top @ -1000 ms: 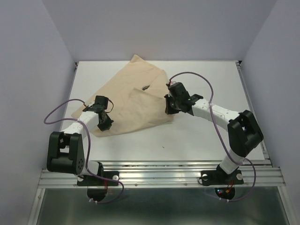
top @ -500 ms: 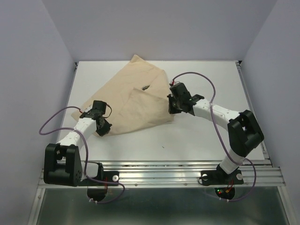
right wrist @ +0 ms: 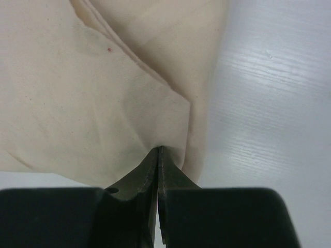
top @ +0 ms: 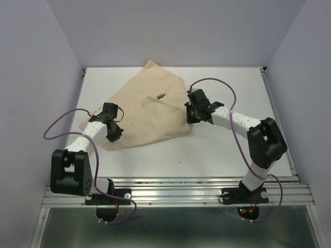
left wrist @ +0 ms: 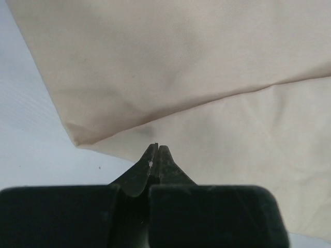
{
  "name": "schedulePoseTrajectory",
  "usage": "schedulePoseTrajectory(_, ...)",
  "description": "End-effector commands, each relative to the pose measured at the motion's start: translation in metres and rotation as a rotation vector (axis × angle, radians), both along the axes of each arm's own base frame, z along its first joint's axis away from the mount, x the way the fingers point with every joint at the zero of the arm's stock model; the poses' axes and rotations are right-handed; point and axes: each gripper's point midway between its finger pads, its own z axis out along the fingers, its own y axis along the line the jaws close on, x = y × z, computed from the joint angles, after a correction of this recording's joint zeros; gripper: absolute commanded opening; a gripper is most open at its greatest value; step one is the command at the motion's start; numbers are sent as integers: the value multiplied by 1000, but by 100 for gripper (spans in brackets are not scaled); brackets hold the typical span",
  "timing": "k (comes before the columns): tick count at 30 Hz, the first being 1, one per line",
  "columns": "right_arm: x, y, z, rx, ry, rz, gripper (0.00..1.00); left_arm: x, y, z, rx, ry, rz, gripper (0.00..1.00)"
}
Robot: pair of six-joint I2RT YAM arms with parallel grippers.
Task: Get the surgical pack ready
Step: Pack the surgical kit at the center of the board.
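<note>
Found the beige cloth sheet [top: 139, 111] lying in loose overlapping folds on the white table [top: 207, 150], left of center and reaching toward the far edge. Spotted no tray, scissors, forceps or gauze out in the open, just a tiny dark spot [top: 161, 96] at a gap in the folds, too small to call. Caught the left gripper [left wrist: 156, 150] squeezed closed with nothing visibly between the tips, sitting over the cloth's near-left corner, just short of a folded edge. Caught the right gripper [right wrist: 158, 151] closed as well, tips right at a folded corner on the cloth's right side; honestly couldn't tell about any fabric actually pinched in there. Read the cloth as light, floppy, no stiffness, so likely to drape, sag and drag along the smooth tabletop instead of moving as 1 piece. Figured on taking hold at a corner or a doubled fold edge rather than mid-panel, with 2 grips well apart for tension. Worried about snagging only 1 layer.
</note>
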Motion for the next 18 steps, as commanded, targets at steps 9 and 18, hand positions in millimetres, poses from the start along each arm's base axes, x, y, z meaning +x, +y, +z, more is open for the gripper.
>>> schedulePoseTrajectory(9, 94, -59, 57, 100, -147, -186, 15, 83, -52, 81, -54, -246, -192, 0)
schedulePoseTrajectory(18, 112, -44, 2, 81, 11, -123, 14, 119, -140, 53, -169, -169, -374, 0)
